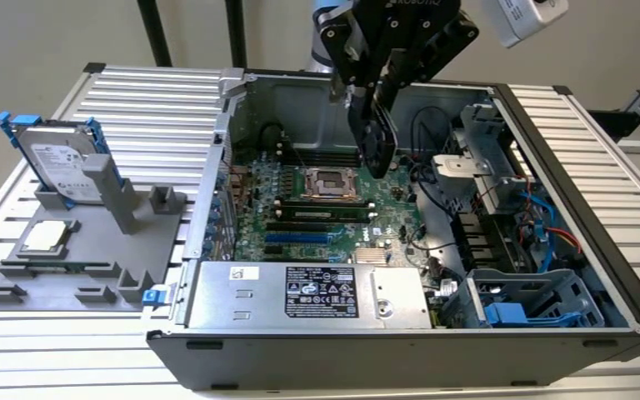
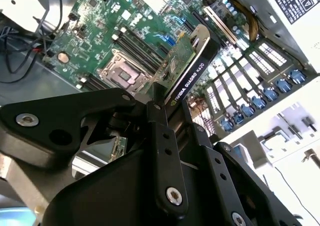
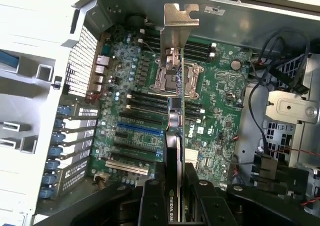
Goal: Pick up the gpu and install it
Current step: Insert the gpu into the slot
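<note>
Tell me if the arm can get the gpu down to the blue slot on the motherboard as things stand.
Probably yes. The claw holds the gpu over the open case; nothing lies between it and the blue slot, and the cables sit off to the side.

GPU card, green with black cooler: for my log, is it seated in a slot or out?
Out. The black gripper holds the green GPU card on edge, clear above the green motherboard.
</note>
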{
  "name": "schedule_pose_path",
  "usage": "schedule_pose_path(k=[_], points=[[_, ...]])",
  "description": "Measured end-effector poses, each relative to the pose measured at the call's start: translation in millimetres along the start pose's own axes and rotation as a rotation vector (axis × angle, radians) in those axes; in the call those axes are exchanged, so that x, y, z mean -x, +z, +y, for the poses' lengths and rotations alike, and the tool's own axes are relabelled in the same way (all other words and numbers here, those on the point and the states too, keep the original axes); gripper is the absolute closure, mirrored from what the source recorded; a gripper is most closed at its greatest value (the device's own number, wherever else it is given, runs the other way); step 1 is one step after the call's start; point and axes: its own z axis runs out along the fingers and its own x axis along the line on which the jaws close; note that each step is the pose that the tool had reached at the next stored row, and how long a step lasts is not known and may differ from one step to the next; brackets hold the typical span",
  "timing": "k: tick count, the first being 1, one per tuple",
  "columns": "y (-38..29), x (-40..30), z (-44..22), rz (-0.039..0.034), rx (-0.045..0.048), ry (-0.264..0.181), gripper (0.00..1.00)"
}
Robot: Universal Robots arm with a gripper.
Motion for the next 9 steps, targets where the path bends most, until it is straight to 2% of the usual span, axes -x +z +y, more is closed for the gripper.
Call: schedule_pose_path(k=[9], points=[[0.0, 0.0, 0.0, 0.0073, -0.0010, -0.065, 1.00]])
